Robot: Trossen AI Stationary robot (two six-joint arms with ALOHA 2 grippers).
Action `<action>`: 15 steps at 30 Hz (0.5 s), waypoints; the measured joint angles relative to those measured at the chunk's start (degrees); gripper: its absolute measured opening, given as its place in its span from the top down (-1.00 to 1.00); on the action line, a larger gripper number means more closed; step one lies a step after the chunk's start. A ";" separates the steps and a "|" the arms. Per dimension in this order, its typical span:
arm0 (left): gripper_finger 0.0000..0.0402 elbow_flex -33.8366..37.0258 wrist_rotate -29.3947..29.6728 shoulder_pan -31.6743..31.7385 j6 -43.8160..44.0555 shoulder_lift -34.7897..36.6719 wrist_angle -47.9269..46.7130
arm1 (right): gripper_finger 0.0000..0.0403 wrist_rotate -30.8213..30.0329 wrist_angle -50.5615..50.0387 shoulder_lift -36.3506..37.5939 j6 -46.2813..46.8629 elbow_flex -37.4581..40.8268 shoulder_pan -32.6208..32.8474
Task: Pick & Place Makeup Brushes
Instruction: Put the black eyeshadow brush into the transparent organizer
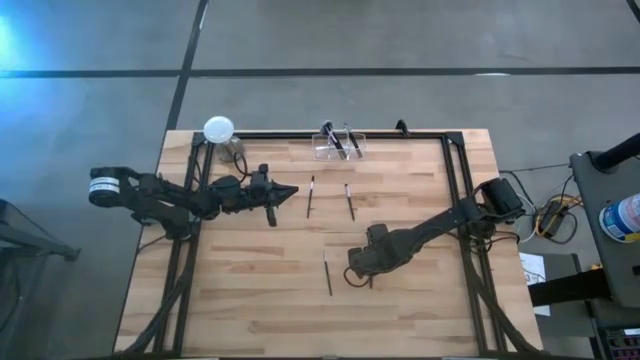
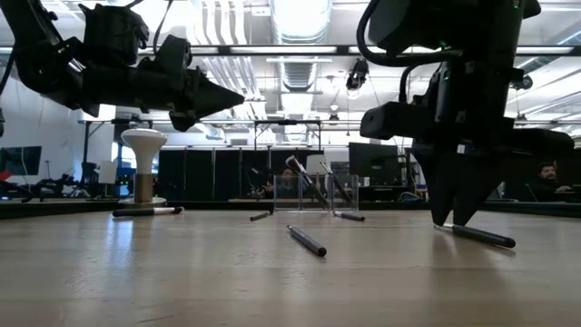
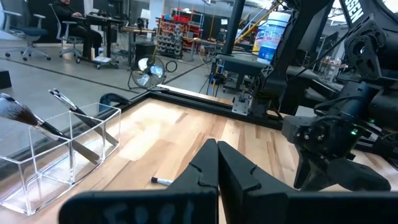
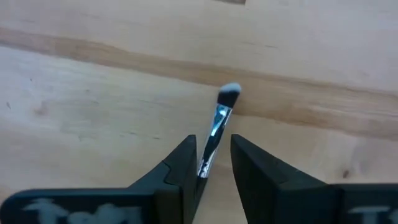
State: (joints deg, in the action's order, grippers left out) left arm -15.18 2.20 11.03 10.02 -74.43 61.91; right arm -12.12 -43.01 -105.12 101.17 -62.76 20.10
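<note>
A thin dark makeup brush [image 4: 219,121] with a pale bristle tip lies flat on the wooden table. My right gripper [image 4: 211,146] points down over its handle, open, with one finger on each side; its tips reach the tabletop [image 2: 454,221]. In the high view that gripper [image 1: 362,278] hides this brush. Four more brushes lie loose on the table: one [image 1: 327,272] just left of the right gripper, two [image 1: 310,196] [image 1: 349,200] farther back, one under my left arm. My left gripper [image 1: 292,189] hangs shut and level above the table's left half, holding nothing. My right gripper comes from above, and its fingers lie across the brush's handle [image 4: 205,163], close to the bristle end. The handle lies close along one finger [image 4: 186,163], with a gap to the other. I cannot tell whether that finger touches it. The brush lies on the table.
A clear organizer [image 1: 340,146] at the table's far edge holds several brushes, leaning on its walls. A white ball-topped stand [image 1: 218,130] is at the far left corner. A black frame [image 1: 455,190] runs along the table's sides. Bare wood lies toward the near edge.
</note>
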 joint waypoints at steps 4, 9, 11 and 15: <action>1.00 0.00 0.00 0.00 0.07 0.00 0.00 | 0.44 0.07 0.12 -0.37 -0.06 0.28 -0.08; 1.00 0.00 0.07 0.16 2.31 0.00 -0.23 | 0.44 0.69 0.74 -1.74 -1.66 0.15 -0.24; 1.00 0.00 0.09 0.94 4.86 -0.02 -0.31 | 0.50 0.60 0.70 -1.99 -1.99 0.15 -0.27; 1.00 0.00 0.35 2.26 6.47 -0.02 -1.24 | 0.68 0.48 0.73 -1.88 -3.92 0.20 -0.61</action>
State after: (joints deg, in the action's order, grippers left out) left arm -15.18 2.55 13.29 16.48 -74.46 60.67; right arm -11.63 -42.28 -107.00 97.24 -62.57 19.49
